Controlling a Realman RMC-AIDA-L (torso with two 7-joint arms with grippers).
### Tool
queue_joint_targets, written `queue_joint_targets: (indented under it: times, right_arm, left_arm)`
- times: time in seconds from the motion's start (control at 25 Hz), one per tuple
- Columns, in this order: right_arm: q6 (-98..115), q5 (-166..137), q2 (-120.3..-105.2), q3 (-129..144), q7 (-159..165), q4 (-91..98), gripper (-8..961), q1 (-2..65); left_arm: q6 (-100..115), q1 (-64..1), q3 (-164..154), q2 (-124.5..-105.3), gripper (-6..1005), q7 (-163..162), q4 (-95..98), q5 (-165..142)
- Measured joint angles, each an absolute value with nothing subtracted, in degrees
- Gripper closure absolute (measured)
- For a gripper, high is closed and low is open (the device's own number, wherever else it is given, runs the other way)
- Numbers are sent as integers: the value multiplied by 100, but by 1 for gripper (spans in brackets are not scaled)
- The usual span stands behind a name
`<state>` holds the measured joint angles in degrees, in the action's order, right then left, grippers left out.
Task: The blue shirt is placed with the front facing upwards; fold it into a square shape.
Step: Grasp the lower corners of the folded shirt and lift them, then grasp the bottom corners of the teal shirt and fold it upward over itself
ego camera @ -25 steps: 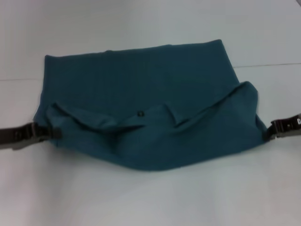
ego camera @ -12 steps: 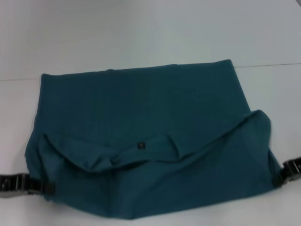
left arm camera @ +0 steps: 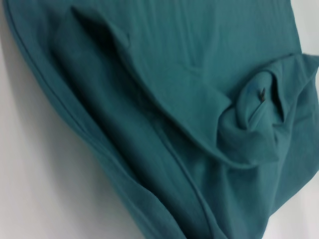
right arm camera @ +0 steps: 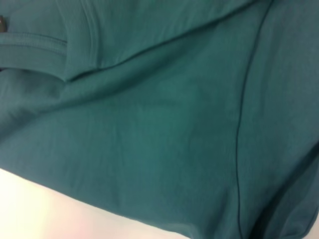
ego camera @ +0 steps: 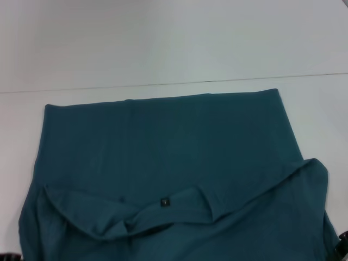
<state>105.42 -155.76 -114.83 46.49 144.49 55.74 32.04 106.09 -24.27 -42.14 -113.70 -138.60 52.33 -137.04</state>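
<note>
The blue shirt (ego camera: 163, 147) lies spread on the white table (ego camera: 163, 43), plain teal side up, and runs off the near edge of the head view. Its collar with the small dark neck label (ego camera: 164, 202) sits on a folded-over layer near me. Only a dark sliver of my left gripper (ego camera: 10, 256) shows at the shirt's near left corner, and a sliver of my right gripper (ego camera: 342, 246) at the near right corner, each holding the cloth's side. The left wrist view shows bunched shirt (left arm camera: 189, 99) folds with the label (left arm camera: 261, 94). Flat shirt (right arm camera: 149, 124) cloth and a seam fill the right wrist view.
Bare white tabletop lies beyond the shirt's far edge, crossed by a thin seam line (ego camera: 304, 76). Narrow strips of table show to the shirt's left and right.
Both grippers have drawn back toward me at the shirt's sides, almost leaving the head view. The shirt slid with them, and its far edge and collar fold now lie nearer.
</note>
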Motion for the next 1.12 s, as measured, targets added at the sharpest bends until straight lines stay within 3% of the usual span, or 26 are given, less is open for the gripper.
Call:
queue_joint_targets:
  times: [0.56,0.8,1.12]
  right_arm:
    - [10684,-15581,-11418,4606,14277,5581,954,3111]
    - [10713,-15038,-11347,4108,13959,5584,954,3201]
    - [9944,-13842,-11051,3426,13876,5466,954,3437]
  left_arm:
    - [10927,-2325,-4216,-11409,976,-13800,5428,-14242]
    - [10671,-2695,-3419,-11385,976,-13746,5564,-14093]
    - [9676,-3907,-2970,-10959,976,-14035,4562,-14072]
